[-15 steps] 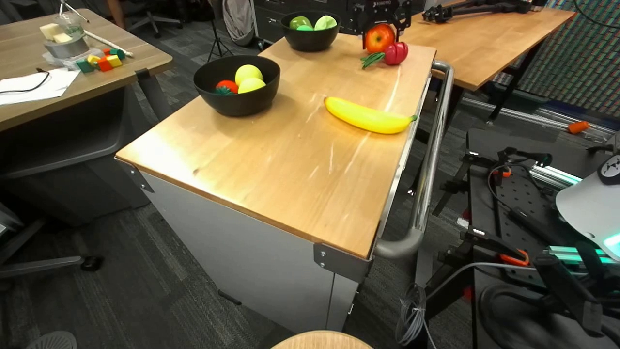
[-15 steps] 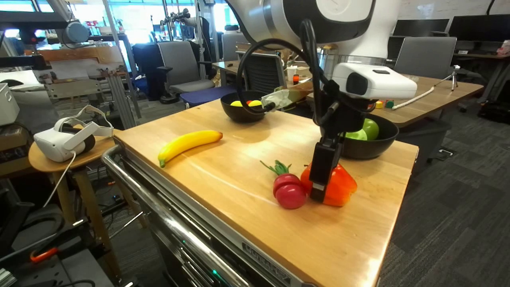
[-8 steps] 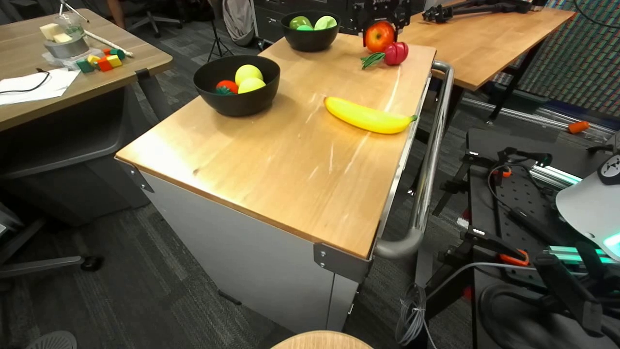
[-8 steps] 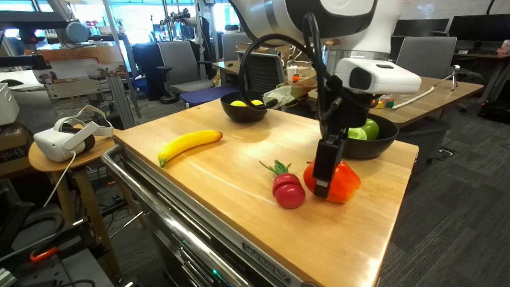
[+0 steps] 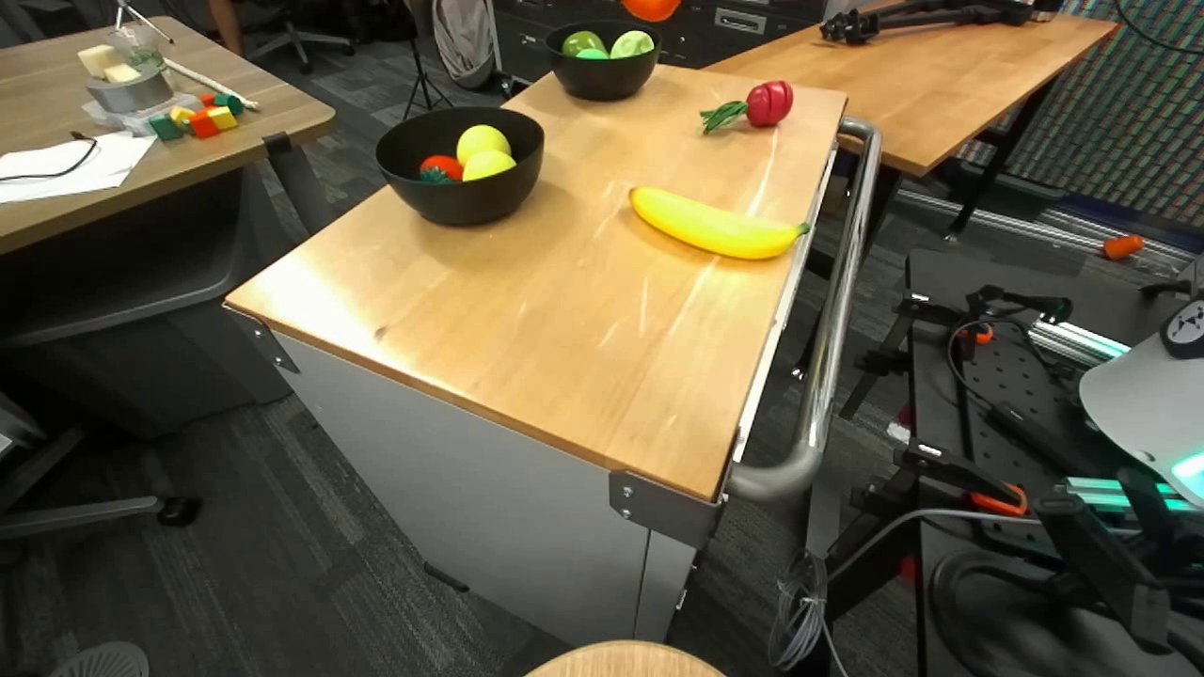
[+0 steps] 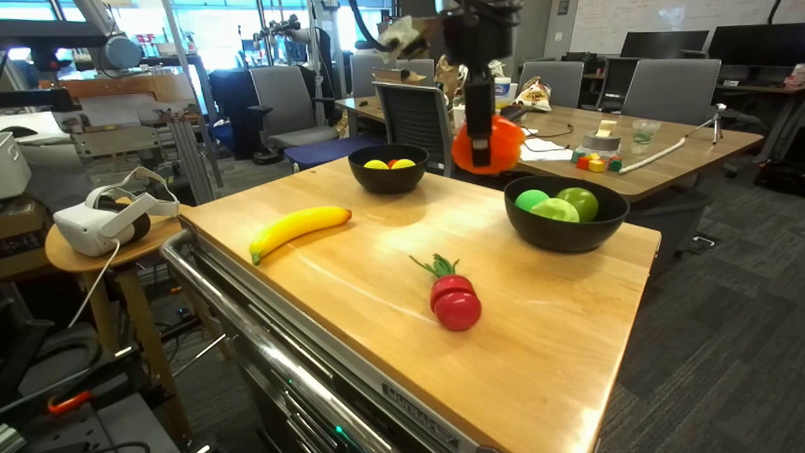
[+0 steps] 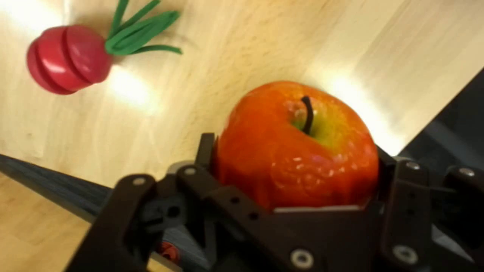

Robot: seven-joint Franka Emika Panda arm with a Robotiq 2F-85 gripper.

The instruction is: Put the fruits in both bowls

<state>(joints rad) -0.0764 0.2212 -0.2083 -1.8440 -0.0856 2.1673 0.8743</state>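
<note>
My gripper is shut on a red-orange apple, its fingers pressed on both sides; in the wrist view the dark stem shows. Apple and gripper hang above the wooden cart top, between the two black bowls in an exterior view. The back bowl holds two yellow-green balls and a red piece. In the right-hand bowl lie several green fruits. On the wood lies a yellow banana, well away from the gripper. A red radish-like piece with green leaves rests nearer the front.
A metal handle runs along one side of the cart top. Beyond the opposite edge stands a table with coloured blocks and tape. A white headset sits on a stool beside the cart.
The apple, low beside the radish-like piece before, has been lifted high and carried toward the cart's far side with my gripper. Banana, radish-like piece and bowls have stayed put.
</note>
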